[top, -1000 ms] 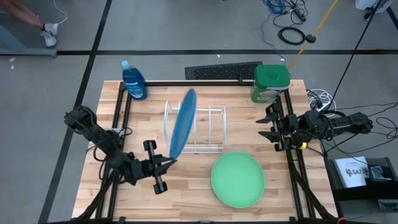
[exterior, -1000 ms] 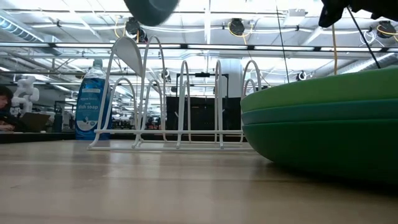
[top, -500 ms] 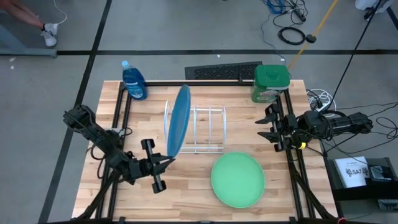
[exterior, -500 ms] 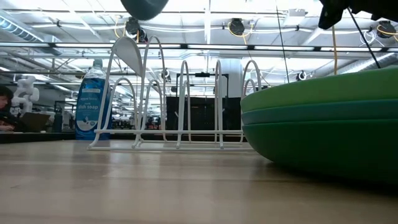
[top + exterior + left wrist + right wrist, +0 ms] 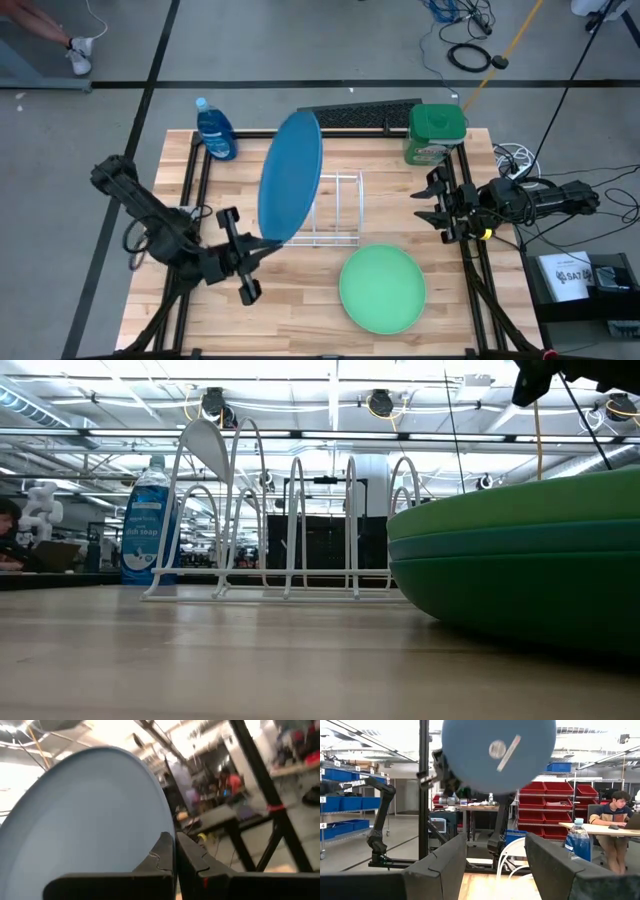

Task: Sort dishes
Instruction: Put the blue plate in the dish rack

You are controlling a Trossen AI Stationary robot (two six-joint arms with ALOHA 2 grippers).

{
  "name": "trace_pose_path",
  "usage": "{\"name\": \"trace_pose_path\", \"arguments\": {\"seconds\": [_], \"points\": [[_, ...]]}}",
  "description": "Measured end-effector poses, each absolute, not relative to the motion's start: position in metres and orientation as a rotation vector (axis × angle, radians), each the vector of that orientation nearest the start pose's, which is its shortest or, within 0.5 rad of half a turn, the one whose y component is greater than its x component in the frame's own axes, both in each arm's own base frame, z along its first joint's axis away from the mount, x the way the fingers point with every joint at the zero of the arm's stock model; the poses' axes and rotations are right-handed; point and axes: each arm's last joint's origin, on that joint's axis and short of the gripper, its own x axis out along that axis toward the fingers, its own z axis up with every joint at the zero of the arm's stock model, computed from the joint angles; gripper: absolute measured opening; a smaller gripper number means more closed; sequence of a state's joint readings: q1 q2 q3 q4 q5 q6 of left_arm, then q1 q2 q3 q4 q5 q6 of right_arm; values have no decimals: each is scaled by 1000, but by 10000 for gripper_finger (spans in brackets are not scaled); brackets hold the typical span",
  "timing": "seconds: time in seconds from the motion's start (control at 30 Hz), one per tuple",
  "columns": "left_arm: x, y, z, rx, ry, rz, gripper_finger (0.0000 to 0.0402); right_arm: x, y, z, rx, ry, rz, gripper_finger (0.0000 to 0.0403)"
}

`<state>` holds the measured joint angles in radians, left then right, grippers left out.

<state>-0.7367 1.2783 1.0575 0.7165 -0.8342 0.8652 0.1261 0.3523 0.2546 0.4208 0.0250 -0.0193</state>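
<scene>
Since the earlier high views, your left arm has lifted: the blue plate [image 5: 290, 177], edge-on over the rack's first slots a second ago, now shows much more of its face and stands higher, and in the low view it has gone from the top of the frame. The left gripper [image 5: 254, 247] holds that plate by its near rim; the left wrist view shows the fingers [image 5: 165, 852] pinched close on the rim, nearly closed. The plate hangs above the 9 o'clock end of the white wire rack [image 5: 335, 205], not seated in any slot as far as the pictures tell. Its face is tilted, rim running roughly 6 to 12 o'clock, with the rack lying toward 2 o'clock from the jaws; you will need the plate brought back upright and in line with a slot before lowering. The right gripper [image 5: 438, 208] waits at the 3 o'clock edge, fingers spread and empty. The light green plate [image 5: 382, 289] tops the stack at 5 o'clock, nearer the right arm.
</scene>
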Motion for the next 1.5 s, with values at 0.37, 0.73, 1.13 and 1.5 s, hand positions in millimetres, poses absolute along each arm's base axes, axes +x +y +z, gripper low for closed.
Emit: {"name": "trace_pose_path", "arguments": {"seconds": [0.37, 0.73, 1.13, 1.5], "points": [[203, -148, 469, 687, 192, 386, 0, 113, 14, 261, 5, -321, 98, 196], [225, -151, 432, 748, 396, 313, 0, 119, 14, 268, -98, -376, 78, 196], [264, -134, 390, 672, 642, 245, 0, 185, 33, 341, -515, -51, 25, 197], [266, -126, 386, 597, 689, 208, 0, 254, 78, 366, -947, 189, -63, 197]]}}
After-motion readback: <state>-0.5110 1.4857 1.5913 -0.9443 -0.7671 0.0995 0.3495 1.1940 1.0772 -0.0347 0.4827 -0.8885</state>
